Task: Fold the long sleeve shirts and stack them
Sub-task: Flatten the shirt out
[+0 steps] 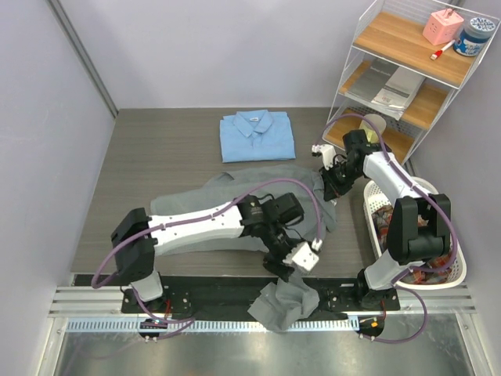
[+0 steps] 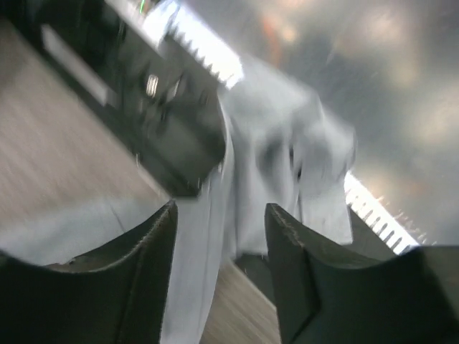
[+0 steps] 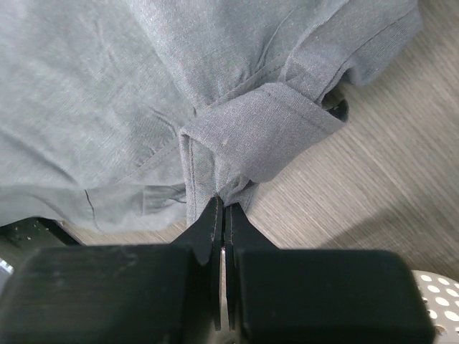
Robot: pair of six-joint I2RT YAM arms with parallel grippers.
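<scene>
The grey long sleeve shirt (image 1: 235, 192) lies spread across the middle of the table, and one sleeve (image 1: 286, 304) hangs over the front edge. My left gripper (image 1: 286, 268) hovers at that front edge. In the blurred left wrist view its jaws stand open (image 2: 221, 215), and the hanging grey cloth (image 2: 272, 143) runs past the gap without being pinched. My right gripper (image 1: 325, 184) is at the shirt's right edge, shut on a bunched fold of the grey shirt (image 3: 223, 204). The light blue shirt (image 1: 257, 135) lies folded at the back centre.
A wire shelf (image 1: 407, 70) holding a pink box, a blue jar and a booklet stands at the back right. A white perforated basket (image 1: 450, 235) sits beside the right arm. A black rail (image 1: 203, 290) and a metal track run along the table's near edge.
</scene>
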